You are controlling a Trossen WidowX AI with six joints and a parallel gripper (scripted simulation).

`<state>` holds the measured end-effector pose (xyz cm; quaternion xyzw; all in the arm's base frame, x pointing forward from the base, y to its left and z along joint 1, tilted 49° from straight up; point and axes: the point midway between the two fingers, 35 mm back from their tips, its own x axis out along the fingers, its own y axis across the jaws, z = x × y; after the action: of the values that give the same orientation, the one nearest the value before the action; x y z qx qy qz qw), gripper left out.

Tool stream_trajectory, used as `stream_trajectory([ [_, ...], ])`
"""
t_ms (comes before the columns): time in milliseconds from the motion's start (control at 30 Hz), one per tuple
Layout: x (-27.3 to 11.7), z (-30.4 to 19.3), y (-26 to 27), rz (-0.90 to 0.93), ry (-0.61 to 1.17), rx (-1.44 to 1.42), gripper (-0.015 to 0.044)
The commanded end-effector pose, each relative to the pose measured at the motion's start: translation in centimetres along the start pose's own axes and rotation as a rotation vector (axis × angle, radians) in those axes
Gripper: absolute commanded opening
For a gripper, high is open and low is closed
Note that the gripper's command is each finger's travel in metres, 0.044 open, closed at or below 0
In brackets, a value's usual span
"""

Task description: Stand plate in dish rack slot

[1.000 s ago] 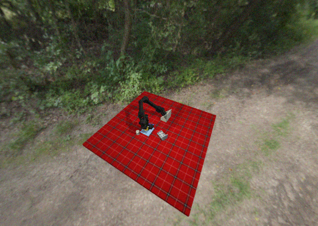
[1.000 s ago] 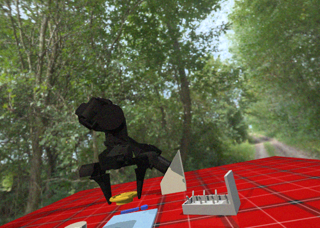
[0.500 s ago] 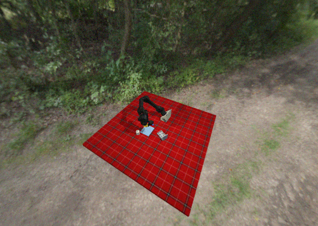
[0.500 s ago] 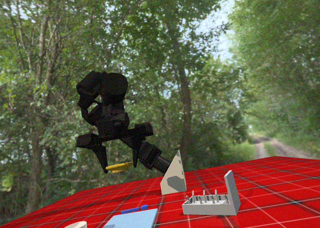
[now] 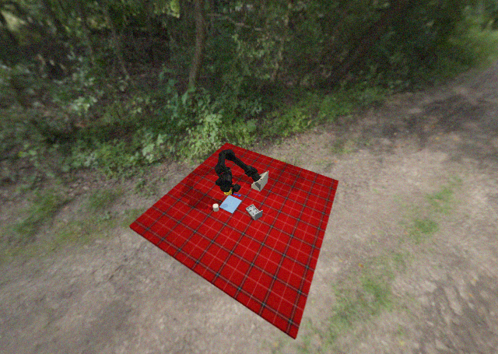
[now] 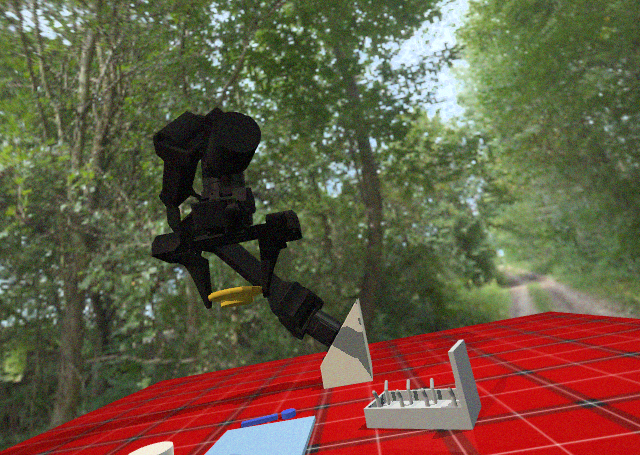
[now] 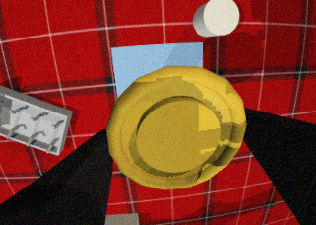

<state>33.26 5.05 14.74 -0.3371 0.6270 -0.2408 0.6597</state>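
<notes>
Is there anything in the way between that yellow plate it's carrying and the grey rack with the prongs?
Nothing visible blocks it. The gripper holds the yellow plate flat, high above the blue mat. The dish rack stands off to the side, with open air between. The grey wedge stands behind that path.
</notes>
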Motion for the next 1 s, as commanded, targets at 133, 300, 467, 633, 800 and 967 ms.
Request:
stream_trajectory([
  [133,-0.7,-2.0,5.3,0.016,0.025,0.182,0.0000],
  [300,-0.8,-4.2,8.9,0.007,0.050,0.341,0.0000],
  [467,-0.8,-6.8,12.0,-0.018,0.071,0.498,0.0000],
  [633,-0.8,-7.1,12.3,-0.023,0.074,0.520,0.0000],
  [800,-0.3,-7.2,12.4,-0.005,0.098,0.494,0.0000],
  [967,1.2,-7.5,12.6,0.062,0.170,0.409,0.0000],
])
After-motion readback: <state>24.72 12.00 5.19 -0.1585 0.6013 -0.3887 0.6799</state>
